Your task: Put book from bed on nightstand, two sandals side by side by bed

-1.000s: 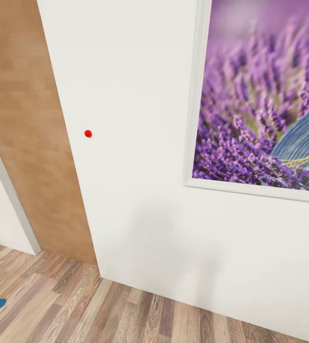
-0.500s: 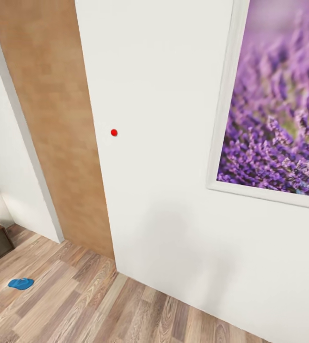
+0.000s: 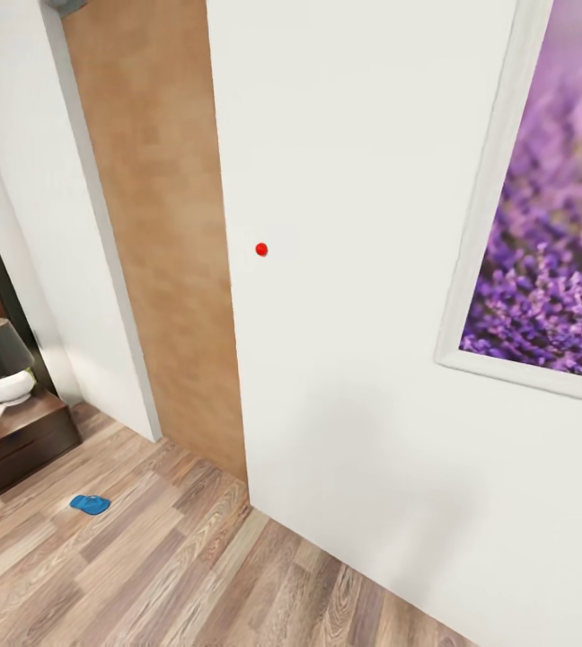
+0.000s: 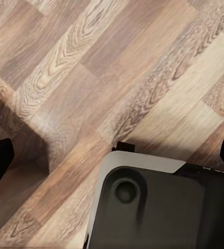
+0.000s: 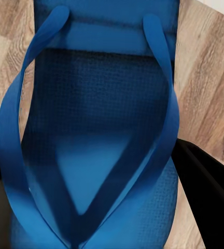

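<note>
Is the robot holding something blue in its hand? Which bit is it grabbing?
Yes, the right gripper holds a blue sandal between its fingers, near the end where the straps meet. The exact grip spot is hidden.

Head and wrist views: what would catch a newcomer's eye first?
A blue sandal looms close between the right gripper's fingers. In the head view, a framed lavender picture hangs on the white wall at right, and a second sandal lies on the wood floor near a dark nightstand.
</note>
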Robot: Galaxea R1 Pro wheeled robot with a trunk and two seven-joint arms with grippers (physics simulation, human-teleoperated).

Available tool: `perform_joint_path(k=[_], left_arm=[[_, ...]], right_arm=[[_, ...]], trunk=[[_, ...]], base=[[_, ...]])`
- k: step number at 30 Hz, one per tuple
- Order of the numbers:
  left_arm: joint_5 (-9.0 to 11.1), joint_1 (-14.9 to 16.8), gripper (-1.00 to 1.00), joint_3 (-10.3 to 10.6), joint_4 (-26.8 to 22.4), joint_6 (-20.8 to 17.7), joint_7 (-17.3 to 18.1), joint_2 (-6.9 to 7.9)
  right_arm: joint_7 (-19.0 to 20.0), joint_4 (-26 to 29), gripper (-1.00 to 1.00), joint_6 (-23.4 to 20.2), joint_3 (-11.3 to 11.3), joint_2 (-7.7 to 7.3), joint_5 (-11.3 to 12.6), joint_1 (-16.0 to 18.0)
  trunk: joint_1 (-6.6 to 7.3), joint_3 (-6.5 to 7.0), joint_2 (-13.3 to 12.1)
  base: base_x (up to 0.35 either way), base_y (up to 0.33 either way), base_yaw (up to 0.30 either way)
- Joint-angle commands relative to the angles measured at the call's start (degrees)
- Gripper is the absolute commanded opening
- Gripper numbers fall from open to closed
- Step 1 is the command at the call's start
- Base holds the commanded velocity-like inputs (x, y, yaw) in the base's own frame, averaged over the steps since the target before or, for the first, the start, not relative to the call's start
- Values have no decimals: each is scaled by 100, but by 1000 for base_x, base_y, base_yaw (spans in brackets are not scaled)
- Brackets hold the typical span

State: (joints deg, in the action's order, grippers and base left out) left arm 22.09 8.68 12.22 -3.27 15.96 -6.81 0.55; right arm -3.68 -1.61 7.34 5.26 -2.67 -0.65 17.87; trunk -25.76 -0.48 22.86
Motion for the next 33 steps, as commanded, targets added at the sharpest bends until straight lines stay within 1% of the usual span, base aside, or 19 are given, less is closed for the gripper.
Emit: perform_joint_path(k=[1, 22, 28, 33], left_arm=[[33, 3, 100, 50, 2, 13, -22, -1], [27, 3, 100, 52, 2, 13, -22, -2], [25, 3, 100, 53, 2, 13, -22, -2], [24, 3, 100, 53, 2, 13, -22, 2]], right_arm=[[-2, -17, -100, 39, 46, 0, 4, 6], [-2, -15, -100, 39, 46, 12, -3, 6], [-2, -15, -100, 39, 46, 7, -3, 0], [-2, -15, -100, 39, 46, 11, -4, -5]], trunk=[[-2, -5, 6], [-2, -4, 6], [-2, -3, 6], [-2, -2, 6]], base=[[0, 0, 290], [0, 0, 288], [15, 0, 131], [158, 38, 46]])
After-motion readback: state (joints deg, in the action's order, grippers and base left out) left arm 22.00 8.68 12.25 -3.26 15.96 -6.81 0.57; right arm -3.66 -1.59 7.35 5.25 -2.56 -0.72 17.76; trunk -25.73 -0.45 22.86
